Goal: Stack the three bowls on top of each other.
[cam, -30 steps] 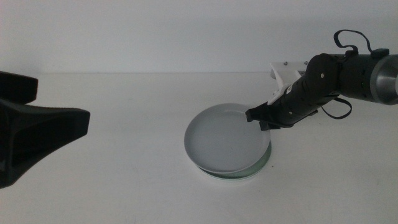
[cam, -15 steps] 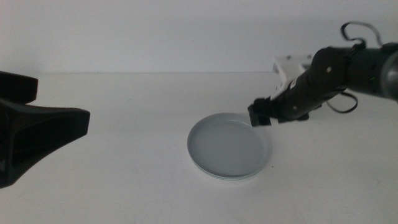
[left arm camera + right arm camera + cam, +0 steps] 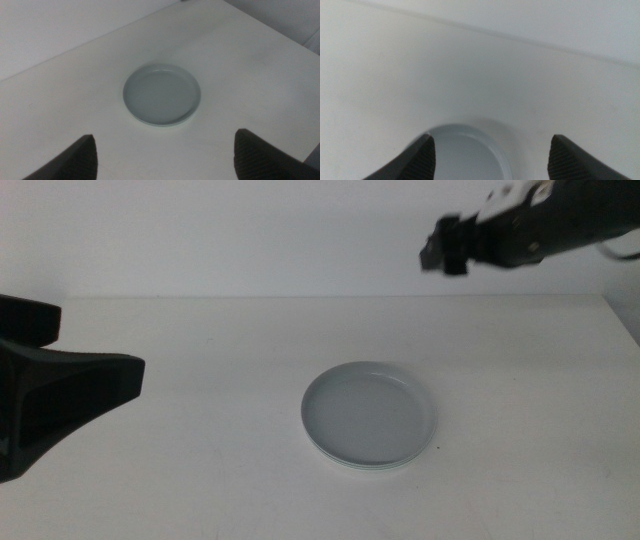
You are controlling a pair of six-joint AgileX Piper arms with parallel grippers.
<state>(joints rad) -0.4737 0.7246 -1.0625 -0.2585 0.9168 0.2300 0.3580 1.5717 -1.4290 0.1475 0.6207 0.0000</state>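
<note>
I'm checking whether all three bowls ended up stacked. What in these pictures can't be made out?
- Middle view: the stack of shallow round matte bowls shows a light grey top; lower bowls are only thin rim edges, so count and colours are unclear.
- Right wrist view: the stack is cut off by the picture edge.
- Middle view: the raised right gripper is too small and dark for detail.

Bowls [image 3: 370, 416] stacked one on another, slightly right of centre on table [image 3: 200, 470]. Right tool [image 3: 442, 248] high above table, behind stack and to its right, well apart from it. Left tool [image 3: 162, 156] at left side, well apart from stack.
</note>
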